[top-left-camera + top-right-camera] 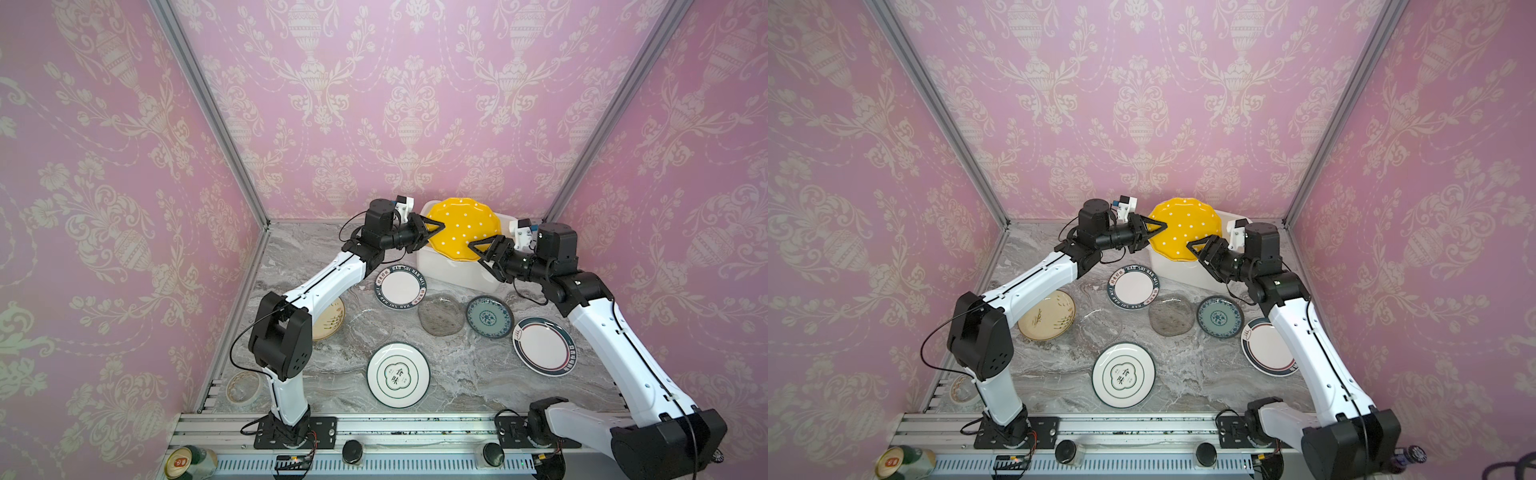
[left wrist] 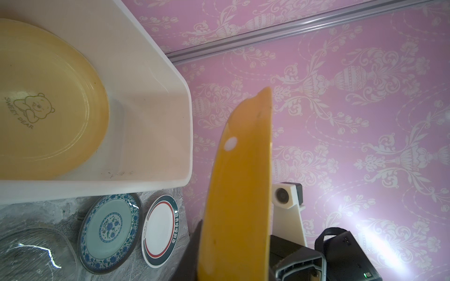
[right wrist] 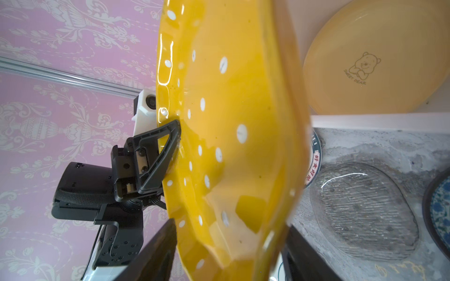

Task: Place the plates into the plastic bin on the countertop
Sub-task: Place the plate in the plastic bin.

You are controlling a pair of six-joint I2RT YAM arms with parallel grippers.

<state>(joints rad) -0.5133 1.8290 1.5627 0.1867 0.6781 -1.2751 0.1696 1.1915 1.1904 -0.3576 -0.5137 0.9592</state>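
Plates lie flat across the countertop (image 1: 465,386): nearest, a white plate with a green-lined emblem (image 1: 398,375); further in, from left to right, a cream plate (image 1: 332,320) partly under the left arm, a clear glass plate (image 1: 370,328), a grey glass plate (image 1: 441,314), a teal patterned plate (image 1: 489,316) and a dark-rimmed white plate (image 1: 544,347), with a lettered-rim white plate (image 1: 400,286) beyond. Far back stands the plastic bin (image 1: 444,270), a pale yellow bear plate (image 2: 48,102) lying inside it. Above it hangs the dotted yellow plate (image 1: 461,226), tilted. The left gripper (image 1: 438,230) is clamped on its left rim; the right gripper (image 1: 476,252) straddles its right rim, but whether those jaws grip I cannot tell.
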